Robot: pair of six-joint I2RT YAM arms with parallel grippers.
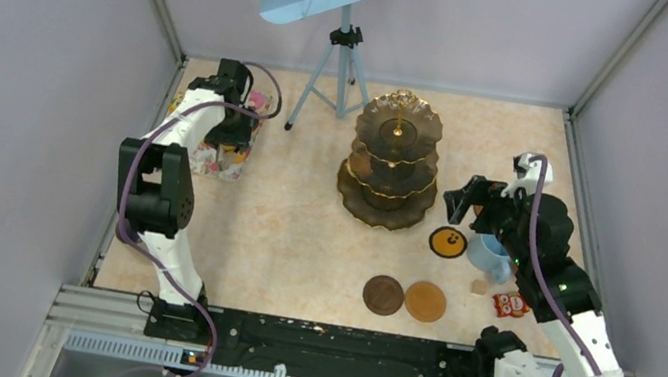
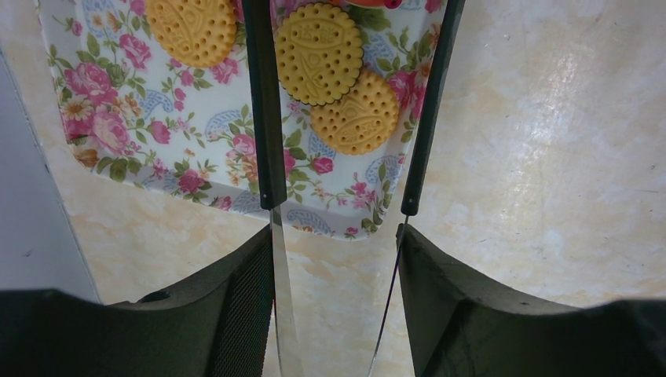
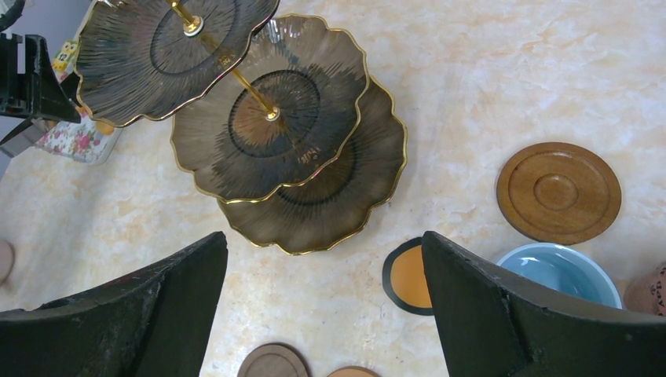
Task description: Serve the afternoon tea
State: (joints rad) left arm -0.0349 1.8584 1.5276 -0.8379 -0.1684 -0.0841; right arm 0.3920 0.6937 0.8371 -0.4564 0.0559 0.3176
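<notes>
Item: tea service, partly laid out. The dark three-tier stand (image 1: 394, 158) with gold scalloped rims stood upright about mid-worktop, toward the far edge. Two brown coasters (image 1: 383, 295) lay side by side close to the near edge, right of middle. A blue mug (image 1: 489, 257) stood near the right edge, with a third coaster (image 3: 558, 192) just beside it and an orange disc (image 1: 448, 242) with a black rim on its stand side. The right claw (image 3: 323, 239) hung above the worktop between the stand and the mug, its fingers wide apart with nothing between them. The left claw (image 2: 334, 236) was over the far left corner, clamped on a pair of tongs (image 2: 265, 118), one metal arm pressed against each finger. The tongs' black tips reached over a floral mat (image 2: 157, 133) carrying round yellow biscuits (image 2: 318, 53). Two biscuits lay between the two tips, contact not discernible.
</notes>
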